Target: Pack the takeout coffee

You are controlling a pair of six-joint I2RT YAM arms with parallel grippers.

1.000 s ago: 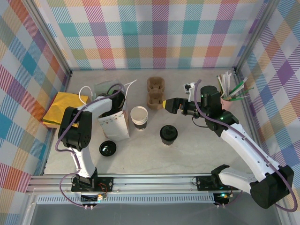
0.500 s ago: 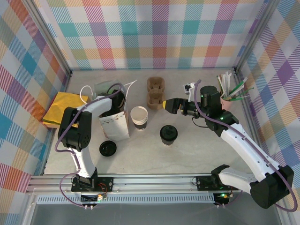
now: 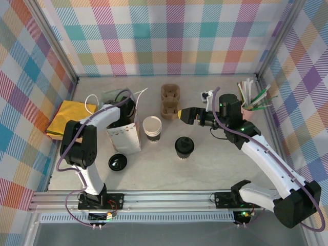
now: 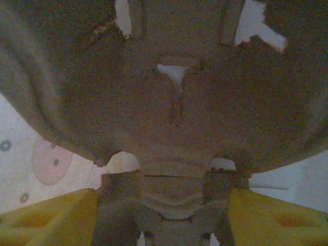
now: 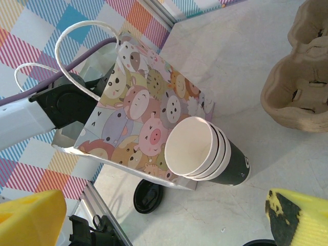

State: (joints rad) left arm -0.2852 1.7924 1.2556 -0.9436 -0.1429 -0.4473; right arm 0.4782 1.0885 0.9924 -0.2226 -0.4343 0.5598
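The takeout coffee (image 3: 184, 147), a white cup with a black band and black lid, stands on the table in front of my right gripper (image 3: 180, 116), which hovers open and empty over the table. My left gripper (image 3: 126, 110) reaches down into the cartoon-print paper bag (image 3: 125, 137). In the left wrist view its yellow fingers (image 4: 48, 218) stand apart either side of the near edge of a brown cardboard cup carrier (image 4: 174, 102) inside the bag. In the right wrist view, the bag (image 5: 146, 118) lies ahead of the open right gripper (image 5: 164, 225).
A stack of open white cups (image 3: 152, 128) stands beside the bag. Behind it is a second cardboard carrier (image 3: 170, 100). A loose black lid (image 3: 118, 162) lies in front of the bag. Yellow bags (image 3: 65, 118) lie far left, a cup of stirrers (image 3: 251, 102) far right.
My left gripper's fingers have spread apart inside the bag, and the left arm's elbow has shifted slightly left. The right arm has not moved.
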